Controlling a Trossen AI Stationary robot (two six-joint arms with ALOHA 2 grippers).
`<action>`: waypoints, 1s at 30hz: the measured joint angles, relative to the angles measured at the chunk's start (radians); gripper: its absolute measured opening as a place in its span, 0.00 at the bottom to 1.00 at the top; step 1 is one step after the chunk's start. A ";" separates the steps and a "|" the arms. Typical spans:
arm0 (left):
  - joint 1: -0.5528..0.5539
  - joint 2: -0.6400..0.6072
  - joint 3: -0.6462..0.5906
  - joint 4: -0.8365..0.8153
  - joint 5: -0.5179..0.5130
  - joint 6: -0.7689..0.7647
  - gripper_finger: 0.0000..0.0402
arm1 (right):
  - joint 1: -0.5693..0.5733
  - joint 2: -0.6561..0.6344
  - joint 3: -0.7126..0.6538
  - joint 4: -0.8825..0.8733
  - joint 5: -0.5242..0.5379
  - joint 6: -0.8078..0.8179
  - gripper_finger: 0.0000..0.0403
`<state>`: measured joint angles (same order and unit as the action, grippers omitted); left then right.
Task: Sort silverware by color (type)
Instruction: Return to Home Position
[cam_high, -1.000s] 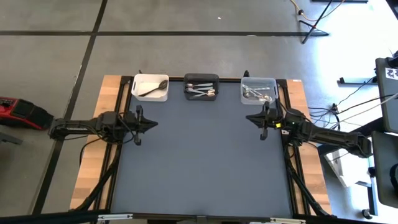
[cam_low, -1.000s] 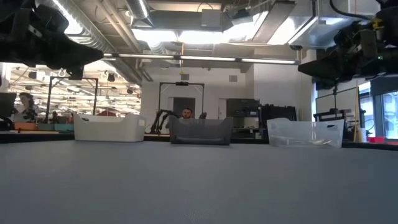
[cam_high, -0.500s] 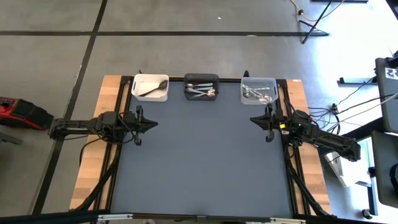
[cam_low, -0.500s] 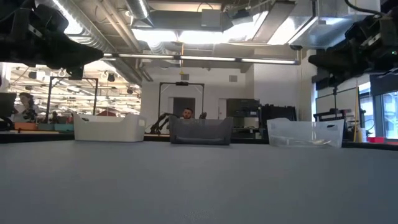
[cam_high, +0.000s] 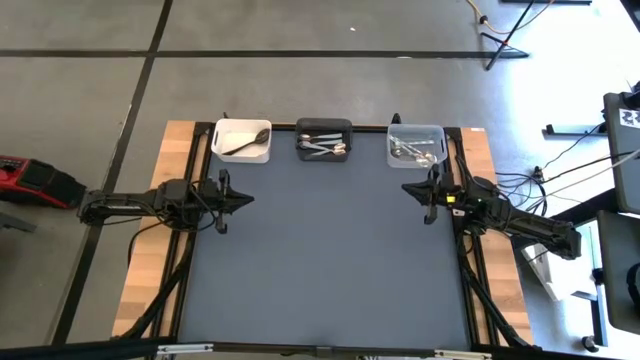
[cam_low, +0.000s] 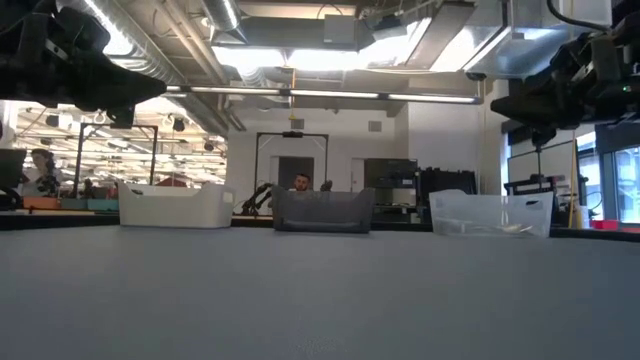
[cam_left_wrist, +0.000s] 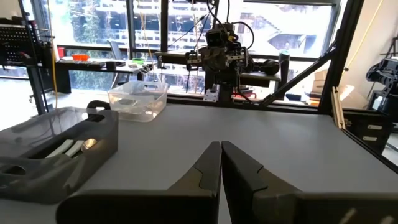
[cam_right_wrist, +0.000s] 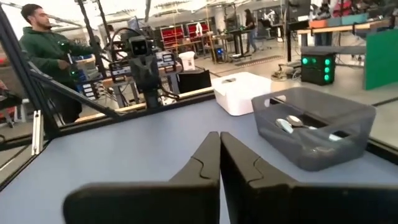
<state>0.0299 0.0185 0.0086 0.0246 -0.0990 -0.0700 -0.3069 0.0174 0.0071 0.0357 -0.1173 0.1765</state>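
Looking down on grey table (cam_high: 320, 250). Lined up along far edge: white bin (cam_high: 232, 131), black bin (cam_high: 324, 124), clear bin (cam_high: 415, 129). Left tool (cam_high: 245, 198) hovering at left side, right tool (cam_high: 408, 188) at right side near clear bin. Both pinched fully closed, gripping nothing. Binned: dark spoon (cam_high: 247, 141) in white, pale spoons (cam_high: 322, 148) in black, shiny spoons (cam_high: 412, 152) in clear.

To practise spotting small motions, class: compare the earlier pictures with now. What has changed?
The right gripper, shut and empty, shifted slightly toward the table's right edge as its arm folded back. Nothing was taken or released. The left gripper, also shut, the three bins and their spoons stayed put.
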 joint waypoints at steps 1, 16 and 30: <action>0.000 0.000 0.000 0.000 0.000 0.000 0.02 | 0.000 0.000 0.000 0.000 -0.007 -0.017 0.00; 0.000 0.000 0.000 0.000 0.000 0.000 0.02 | 0.040 0.000 0.000 -0.013 0.071 -0.058 0.00; 0.000 0.000 0.000 0.000 0.000 0.000 0.02 | 0.223 0.000 0.000 -0.021 0.107 -0.100 0.00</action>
<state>0.0301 0.0185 0.0086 0.0246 -0.0990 -0.0700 -0.0834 0.0170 0.0074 0.0149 -0.0103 0.0767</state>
